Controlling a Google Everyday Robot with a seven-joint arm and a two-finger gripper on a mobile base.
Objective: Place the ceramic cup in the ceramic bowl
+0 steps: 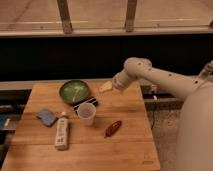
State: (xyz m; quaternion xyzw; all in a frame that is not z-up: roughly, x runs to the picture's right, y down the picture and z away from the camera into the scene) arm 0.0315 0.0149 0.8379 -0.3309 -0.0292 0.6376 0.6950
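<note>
Cup (86, 113) upright on surface (127, 145), just in front of bowl (74, 91); gripper (106, 87) beside bowl's right, not holding cup, spread can't tell; best approach cup from above, grip squarely.

Pincer (106, 87) hangs over the back of the counter (130, 107), just right of the ceramic bowl (74, 91); its form can't be made out. Robot body (197, 130) cut off by right and bottom edges. Dark flat item (79, 106) partly hidden behind the ceramic cup (86, 113). Bottle (61, 132) label unreadable. Reddish-brown object (113, 128) too small to identify. Counter's front-left corner cropped.
</note>
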